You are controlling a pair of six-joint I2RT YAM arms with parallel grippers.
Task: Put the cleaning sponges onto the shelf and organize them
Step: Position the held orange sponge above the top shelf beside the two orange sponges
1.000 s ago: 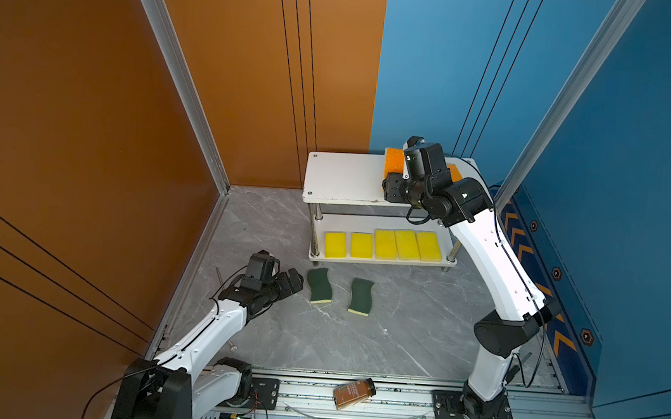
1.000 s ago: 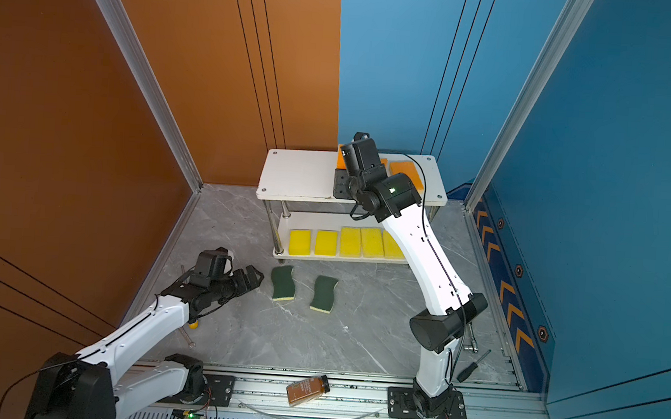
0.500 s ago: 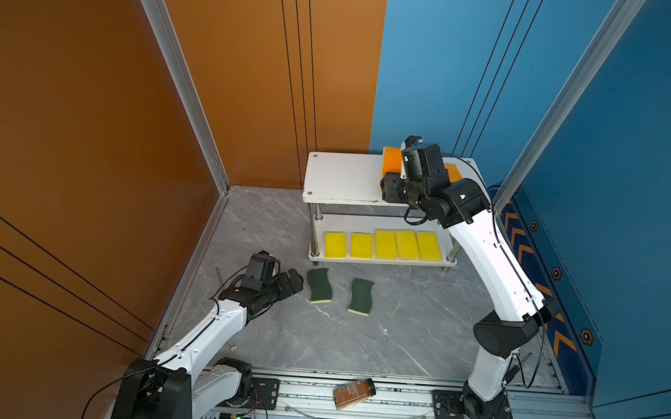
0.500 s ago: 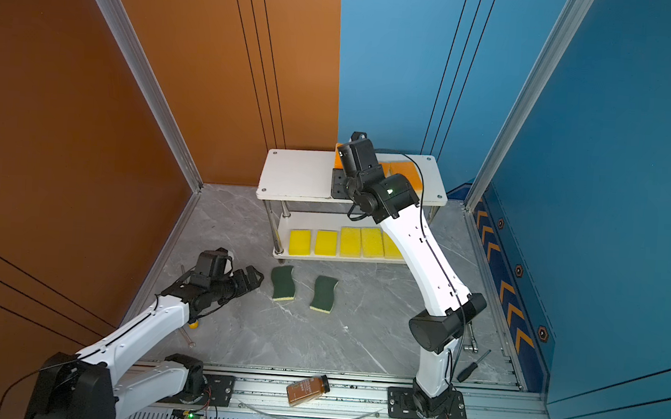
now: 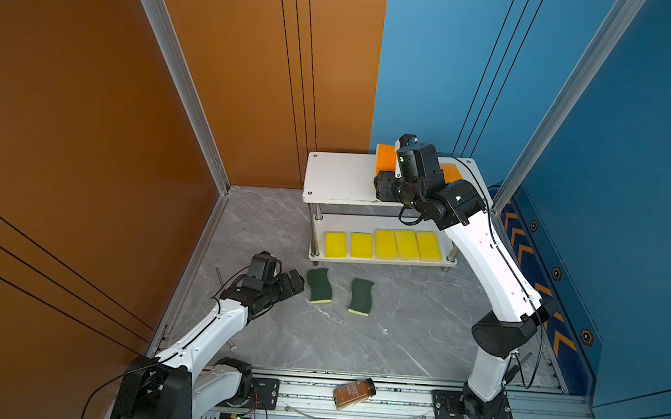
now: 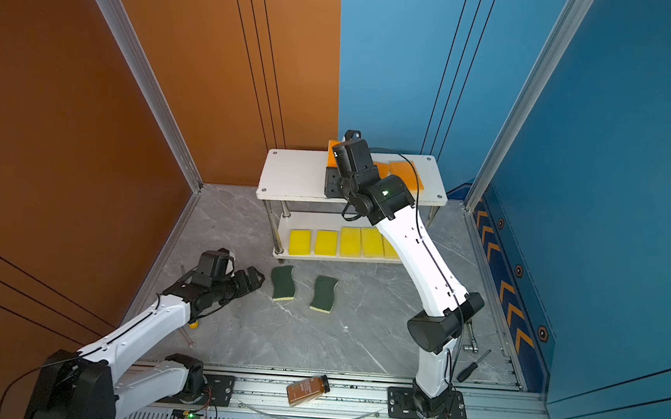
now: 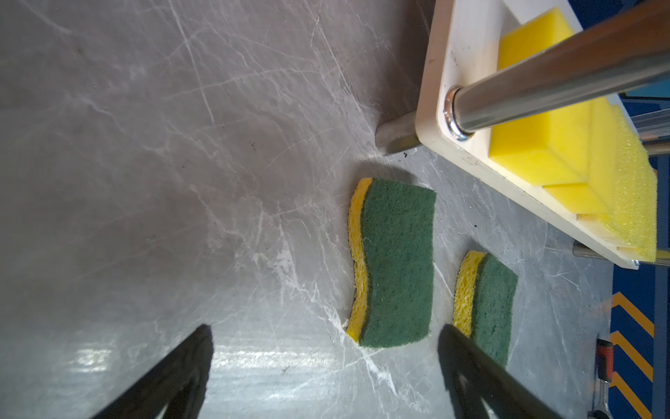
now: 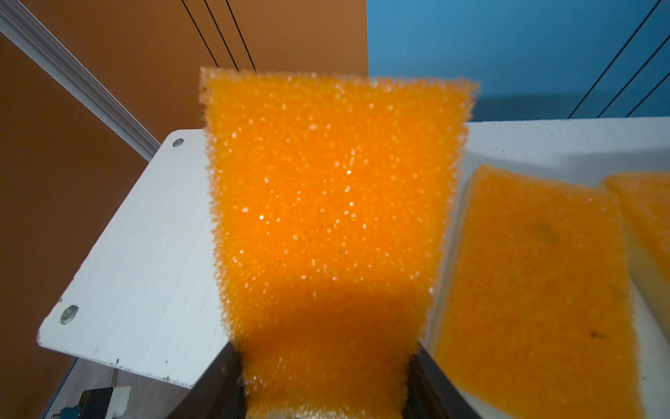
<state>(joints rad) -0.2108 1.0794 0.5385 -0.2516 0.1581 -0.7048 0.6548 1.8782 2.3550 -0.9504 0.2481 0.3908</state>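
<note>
1. The cleaning sponges are mostly sorted. Five yellow sponges [image 5: 384,244] lie in a row on the lower board of the shelf [image 5: 340,178]. Two orange sponges [image 8: 533,283] lie flat on its top board, and two green-topped sponges [image 5: 319,285] lie on the floor just in front of the shelf.
2. A third orange sponge [image 8: 326,225] is pinched at one end by the right gripper [image 8: 326,384]. It is held over the shelf's top board, just beside the two already laid there, with its free end tilted up.
3. The sponge itself hides its underside, so I cannot tell whether it touches the board yet; it looks slightly clear of it.
4. The step in hand seems to be setting this sponge down. To do it well, level the sponge first and turn its long edge parallel to its neighbour. Lower it straight down rather than sliding it, so the foam does not drag the laid ones askew. Release only once it bears flat on the board, well inside the shelf's edge.
5. The left gripper [image 5: 292,284] is spread wide and empty. It sits low over the floor in front of the shelf, beside the nearer green-topped sponge.
</note>
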